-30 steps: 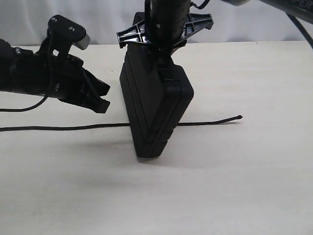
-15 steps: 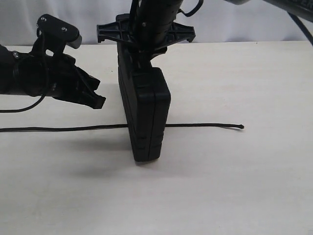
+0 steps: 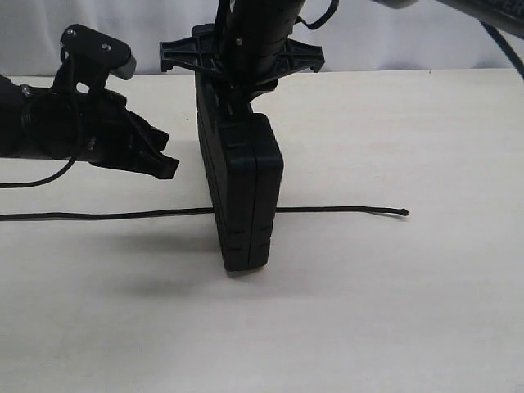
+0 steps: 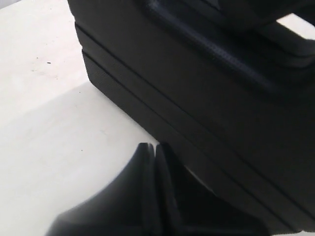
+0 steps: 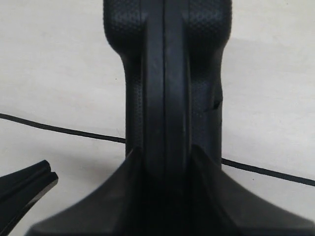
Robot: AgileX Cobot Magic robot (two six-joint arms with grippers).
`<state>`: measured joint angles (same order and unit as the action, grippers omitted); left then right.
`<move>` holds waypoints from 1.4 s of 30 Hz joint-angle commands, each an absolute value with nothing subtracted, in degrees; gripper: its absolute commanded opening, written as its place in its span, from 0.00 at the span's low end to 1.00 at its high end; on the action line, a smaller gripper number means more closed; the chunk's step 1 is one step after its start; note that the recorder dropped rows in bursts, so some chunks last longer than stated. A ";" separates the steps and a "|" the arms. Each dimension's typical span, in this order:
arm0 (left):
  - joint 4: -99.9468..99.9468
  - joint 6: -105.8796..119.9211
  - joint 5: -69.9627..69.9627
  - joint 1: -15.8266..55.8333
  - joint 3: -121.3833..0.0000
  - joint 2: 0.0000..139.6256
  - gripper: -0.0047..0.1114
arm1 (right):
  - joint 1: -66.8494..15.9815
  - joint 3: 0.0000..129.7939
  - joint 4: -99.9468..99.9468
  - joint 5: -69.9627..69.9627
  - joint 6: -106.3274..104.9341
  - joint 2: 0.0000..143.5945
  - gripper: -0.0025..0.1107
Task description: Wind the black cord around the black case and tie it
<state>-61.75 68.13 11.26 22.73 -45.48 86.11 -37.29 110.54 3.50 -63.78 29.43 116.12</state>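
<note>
Black case (image 3: 241,196) newly edge-on, middle of black cord (image 3: 336,210) hidden behind.

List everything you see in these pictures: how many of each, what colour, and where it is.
black case: one, matte black, standing on edge mid-table, gripped at its top.
black cord: one, black, lying straight across the table, showing on both sides of the case's base, with a free end on the right of the exterior view.
table: one, pale beige, under everything.
backdrop: one, white, behind the table.
right gripper: one, black, shut on the case from above.
left gripper: one, black, shut and empty, beside the case on the exterior view's left.
</note>
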 commanded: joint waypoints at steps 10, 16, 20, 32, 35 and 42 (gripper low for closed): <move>-99.95 117.83 23.51 22.01 -39.05 72.95 0.04 | -37.51 109.95 3.85 -65.70 29.13 117.15 0.06; -93.69 122.79 58.02 18.48 -36.10 69.67 0.04 | -37.51 109.95 3.85 -65.42 29.13 117.15 0.06; -92.44 122.79 52.65 18.35 -36.10 70.73 0.04 | -37.51 109.95 3.85 -64.82 29.13 117.15 0.06; -96.07 122.79 55.54 18.35 -46.31 87.15 0.04 | -37.51 109.95 3.85 -64.41 27.49 117.15 0.06; -96.07 122.79 54.44 18.35 -47.83 89.85 0.04 | -37.51 109.95 3.85 -63.71 27.48 117.15 0.06; -95.06 122.79 51.60 18.35 -49.50 95.04 0.04 | -37.51 109.95 3.85 -63.25 27.48 117.15 0.06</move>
